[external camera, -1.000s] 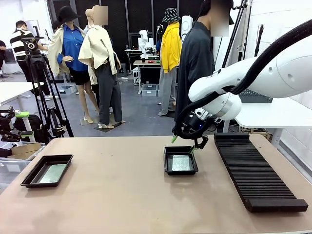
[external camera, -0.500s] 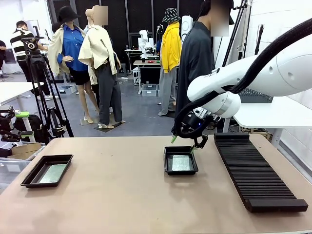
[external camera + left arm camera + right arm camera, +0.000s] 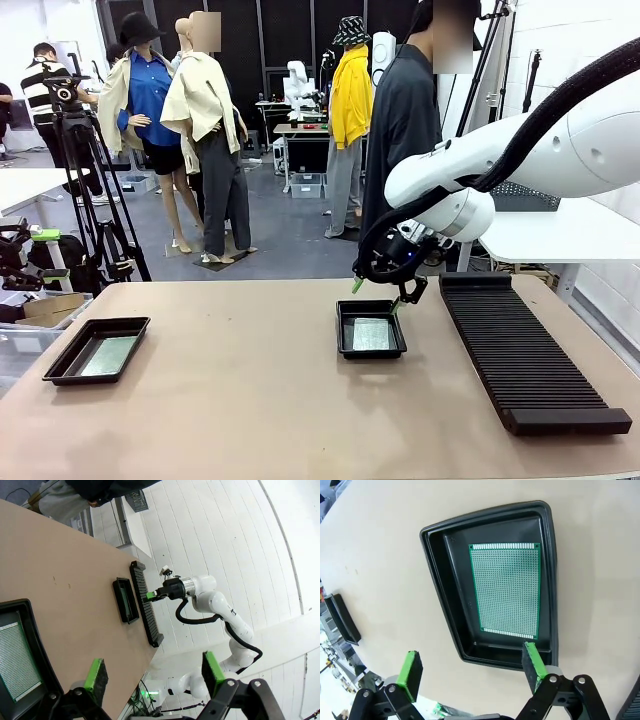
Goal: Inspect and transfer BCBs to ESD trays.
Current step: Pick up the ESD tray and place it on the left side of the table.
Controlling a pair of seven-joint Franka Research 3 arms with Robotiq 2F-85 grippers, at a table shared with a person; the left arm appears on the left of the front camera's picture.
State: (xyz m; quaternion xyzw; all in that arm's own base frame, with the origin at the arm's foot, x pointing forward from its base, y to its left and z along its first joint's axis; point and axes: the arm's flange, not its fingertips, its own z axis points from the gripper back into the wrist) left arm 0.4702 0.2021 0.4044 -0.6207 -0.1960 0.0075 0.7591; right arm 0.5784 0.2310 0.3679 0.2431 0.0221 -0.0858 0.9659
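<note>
near the far edge of the table (image 3: 250,400), right of its middle, one shallow black rectangular plastic esd tray (image 3: 371,329) sat with a thin green perforated circuit board (image 3: 371,334) lying flat inside it. above the tray's far rim hovered the right gripper (image 3: 377,293), its green-padded fingers (image 3: 358,285) spread apart and clamped on nothing. from the right wrist view the same board (image 3: 506,588) lay flat on the tray floor, closer to one long wall of the tray (image 3: 445,605) than the other, and the open right gripper (image 3: 470,667) had one finger over bare table and the other over the tray's near rim.

at the left edge of the table a second identical black tray (image 3: 97,350) held another green board (image 3: 109,355), also lying flat. the left wrist view caught a corner of this tray (image 3: 30,630) and its board (image 3: 17,660) beside the left gripper (image 3: 152,672), whose fingers (image 3: 95,672) were wide apart and empty above the table.

along the right edge of the table ran a long black ribbed slotted rack (image 3: 525,350), just beside the middle tray but apart from it. a person in a dark top (image 3: 400,130) stood beyond the far edge.
</note>
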